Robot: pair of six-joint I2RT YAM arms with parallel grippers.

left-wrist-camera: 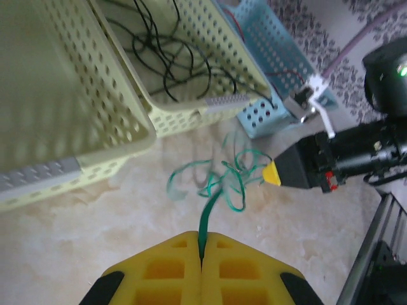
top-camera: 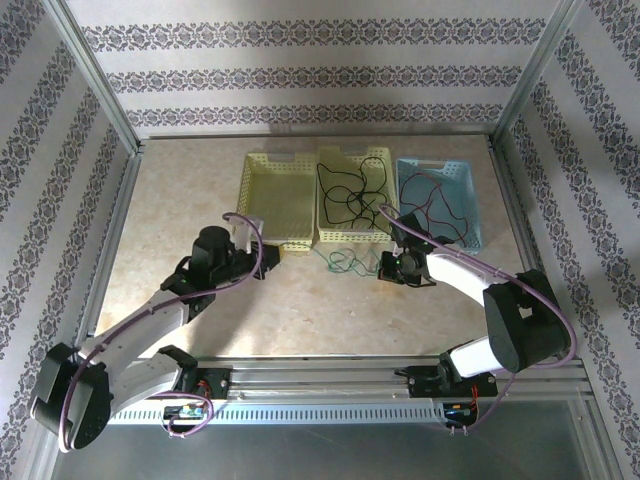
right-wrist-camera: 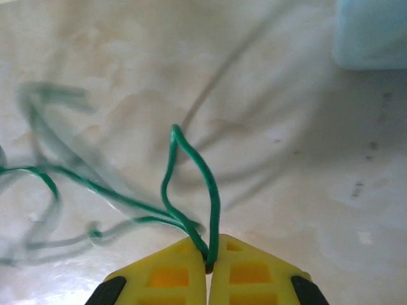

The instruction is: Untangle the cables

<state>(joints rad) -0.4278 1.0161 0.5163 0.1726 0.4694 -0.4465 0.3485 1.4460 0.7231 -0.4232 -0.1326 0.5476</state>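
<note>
Here, two hands (left-wrist-camera: 201,240) (right-wrist-camera: 208,246) pinch one green cable (left-wrist-camera: 206,216).

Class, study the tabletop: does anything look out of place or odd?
Yes: the green cable is in a tangle out on the table, just in front of the middle yellow basket. The left gripper and right gripper both have jaws shut on it.

The left arm (top-camera: 140,335) and right arm (top-camera: 465,270) are both made of white link shells set between black joint housings, with a thick purple cable (top-camera: 261,250) running along each. The left tool (left-wrist-camera: 201,244) and right tool (right-wrist-camera: 208,251) have bright yellow fingers (right-wrist-camera: 168,274) moulded with square recesses and black at the outer corners. Seen from the left wrist, the right tool's body is black with a small red mark (left-wrist-camera: 329,178).
</note>
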